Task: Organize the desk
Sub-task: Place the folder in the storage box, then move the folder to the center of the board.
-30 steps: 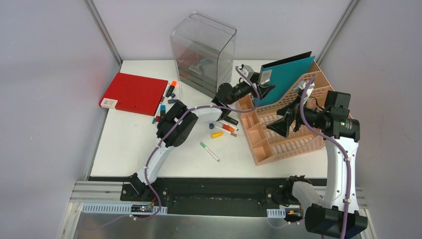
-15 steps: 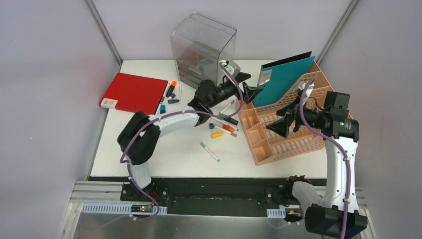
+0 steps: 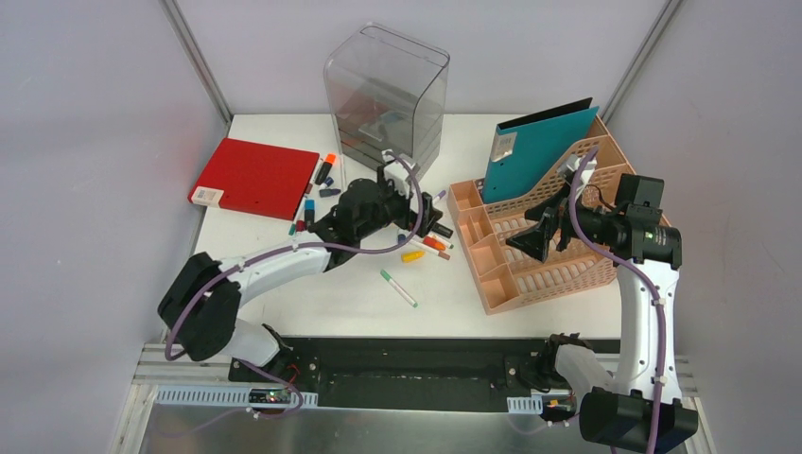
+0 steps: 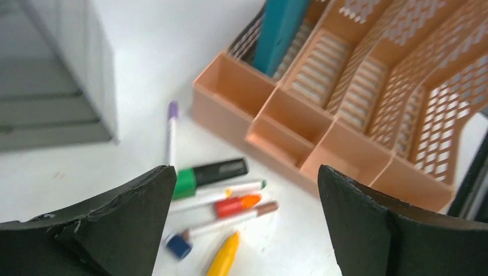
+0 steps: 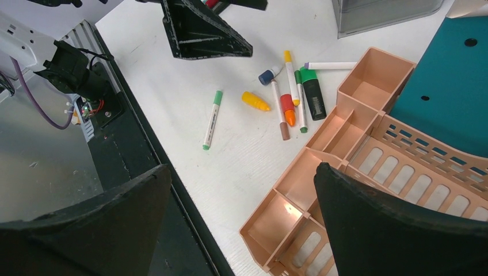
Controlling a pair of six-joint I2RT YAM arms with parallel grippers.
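The large flat white rectangular desk (image 3: 454, 303) lies between grey walls, carrying a peach plastic lattice file rack (image 3: 558, 274) on its right side and a loose cluster of coloured marker pens (image 3: 426, 241) near its middle. The left arm reaches low and forward across the tabletop, its left gripper (image 4: 246, 172) spread wide and empty, hovering over the pens just beside the rack's front compartments and touching nothing. The right arm stands raised over the rack with its wrist turned toward the centre, its right gripper (image 5: 241, 172) likewise wide apart, holding nothing.
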